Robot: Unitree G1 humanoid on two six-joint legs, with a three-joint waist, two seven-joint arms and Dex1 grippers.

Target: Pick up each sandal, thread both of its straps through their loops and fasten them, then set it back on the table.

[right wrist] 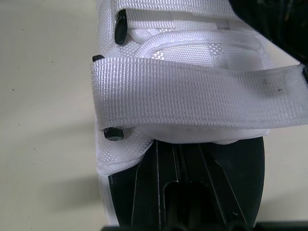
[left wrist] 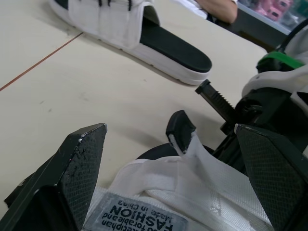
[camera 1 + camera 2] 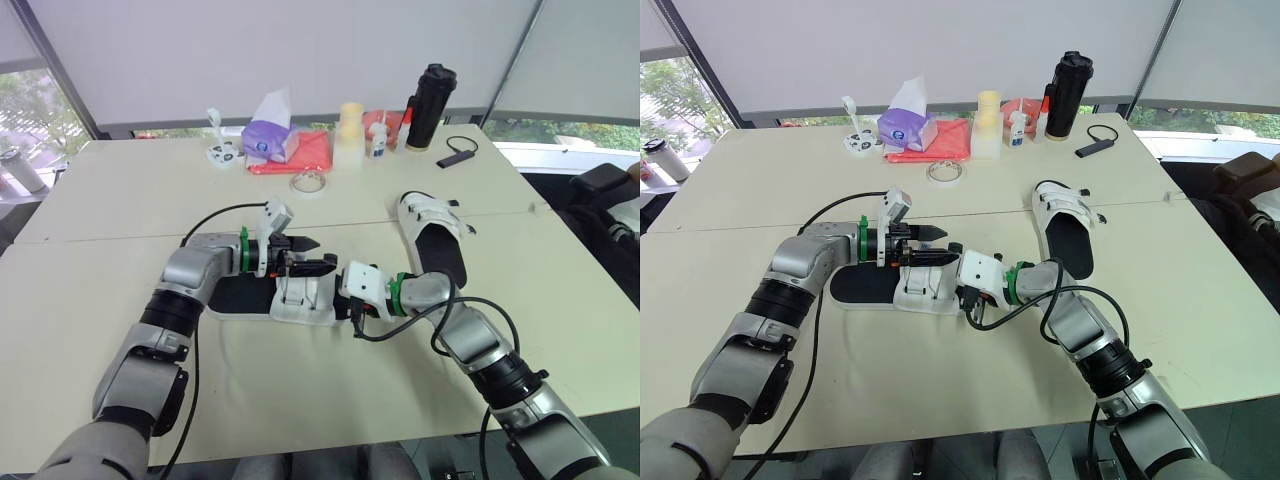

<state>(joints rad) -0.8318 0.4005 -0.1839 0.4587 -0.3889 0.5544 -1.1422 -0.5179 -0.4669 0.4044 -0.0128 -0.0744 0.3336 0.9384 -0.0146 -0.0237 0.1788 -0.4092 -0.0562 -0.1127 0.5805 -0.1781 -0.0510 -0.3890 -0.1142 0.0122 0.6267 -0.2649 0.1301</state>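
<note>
Nearest, both arms reach in over the near sandal [image 3: 300,300], which lies flat mid-surface [image 3: 120,200]. The far sandal [image 3: 432,235] lies right and further back, well apart. The left gripper [image 3: 300,244] [image 3: 308,268] hovers over the near sandal's straps, with the right gripper just beside it.

In the left wrist view, the left fingers [image 2: 82,163] stand wide apart over white webbing, gripping nothing. A strap end with a black tab [image 2: 179,129] rises between them. A sewn label [image 2: 137,216] reads "FASHION" and "Made in China".

In the right wrist view, a woven strap [image 1: 192,96] crosses the upper. Whether the right gripper holds anything, I cannot tell.

The sandal looks light, with a firm sole and limp, slightly slick straps. The tab end seems the best place to take hold.
</note>
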